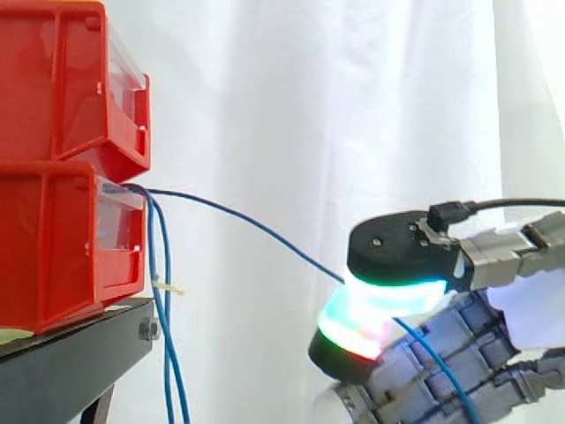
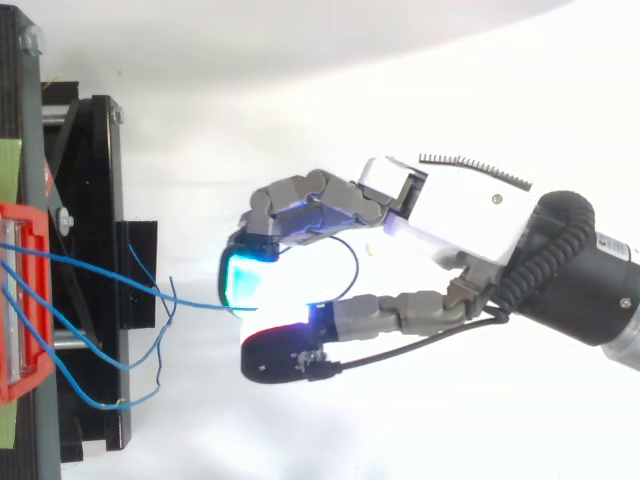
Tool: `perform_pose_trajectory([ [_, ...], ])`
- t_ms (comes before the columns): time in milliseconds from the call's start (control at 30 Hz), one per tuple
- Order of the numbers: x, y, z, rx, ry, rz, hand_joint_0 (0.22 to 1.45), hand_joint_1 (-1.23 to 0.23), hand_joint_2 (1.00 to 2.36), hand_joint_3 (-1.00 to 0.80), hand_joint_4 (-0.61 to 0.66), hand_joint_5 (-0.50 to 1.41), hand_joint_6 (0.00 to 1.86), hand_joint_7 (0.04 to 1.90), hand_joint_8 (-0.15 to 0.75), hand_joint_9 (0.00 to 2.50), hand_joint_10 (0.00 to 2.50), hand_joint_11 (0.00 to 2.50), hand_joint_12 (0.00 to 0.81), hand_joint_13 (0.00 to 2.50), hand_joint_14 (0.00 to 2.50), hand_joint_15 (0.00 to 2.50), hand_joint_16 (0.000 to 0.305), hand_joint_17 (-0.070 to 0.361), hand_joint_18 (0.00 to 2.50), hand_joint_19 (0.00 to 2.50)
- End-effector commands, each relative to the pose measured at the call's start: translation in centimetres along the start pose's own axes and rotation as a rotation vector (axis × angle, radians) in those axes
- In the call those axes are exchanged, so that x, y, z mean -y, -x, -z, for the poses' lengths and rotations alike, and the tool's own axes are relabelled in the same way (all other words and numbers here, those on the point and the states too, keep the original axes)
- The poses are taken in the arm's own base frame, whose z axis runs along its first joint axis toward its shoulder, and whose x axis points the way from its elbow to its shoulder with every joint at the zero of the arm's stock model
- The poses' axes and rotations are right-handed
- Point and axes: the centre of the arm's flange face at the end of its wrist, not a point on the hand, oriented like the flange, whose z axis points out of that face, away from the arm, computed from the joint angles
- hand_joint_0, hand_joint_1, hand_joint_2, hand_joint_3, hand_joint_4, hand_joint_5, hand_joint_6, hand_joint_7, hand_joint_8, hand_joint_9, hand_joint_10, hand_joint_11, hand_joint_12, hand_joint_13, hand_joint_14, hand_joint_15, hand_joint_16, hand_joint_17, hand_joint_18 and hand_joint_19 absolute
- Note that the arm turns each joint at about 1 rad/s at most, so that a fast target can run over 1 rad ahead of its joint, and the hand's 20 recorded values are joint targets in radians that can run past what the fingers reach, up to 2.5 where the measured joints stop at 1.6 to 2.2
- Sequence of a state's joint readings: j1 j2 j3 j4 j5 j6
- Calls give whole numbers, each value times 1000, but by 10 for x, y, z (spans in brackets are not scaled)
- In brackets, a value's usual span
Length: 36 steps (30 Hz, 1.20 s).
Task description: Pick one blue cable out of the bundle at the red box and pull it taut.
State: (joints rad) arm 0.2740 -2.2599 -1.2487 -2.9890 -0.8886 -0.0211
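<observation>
Several thin blue cables come out of the lower red box point(image 1: 62, 243) at the left. Most of the bundle point(image 1: 163, 318) hangs straight down past the stand. One blue cable point(image 1: 247, 218) runs out to the right, sloping gently down in a nearly straight line to my hand point(image 1: 415, 291). My hand is shut on this cable, which is pinched between the thumb's glowing pad and the glowing fingertips point(image 1: 353, 329). From above, the same cable point(image 2: 120, 275) stretches from the red box point(image 2: 25, 300) to the pinch of my hand point(image 2: 450, 215). The cable's free end trails down behind the fingers.
A second red bin point(image 1: 71, 79) is stacked on the lower one. Both stand on a black stand point(image 1: 79, 349), seen from above as a black frame point(image 2: 100, 260). A white curtain hangs behind. A small yellowish tie point(image 1: 168, 286) sits on the hanging cables.
</observation>
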Motion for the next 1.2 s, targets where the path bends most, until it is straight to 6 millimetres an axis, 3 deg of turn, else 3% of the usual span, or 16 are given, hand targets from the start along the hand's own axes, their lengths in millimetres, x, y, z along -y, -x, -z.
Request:
perform_pose_trajectory([
  [0,5,2,6,-4,-51,-9,622,-904,1014,-84,5,-106,865,1270,265,526,5,181,359,387,6,156,53,120,446,269],
  [1167,2,-3,5,-14,-24,-22,622,-893,1015,-99,31,-112,862,1284,267,519,5,211,358,377,6,172,53,119,416,279],
])
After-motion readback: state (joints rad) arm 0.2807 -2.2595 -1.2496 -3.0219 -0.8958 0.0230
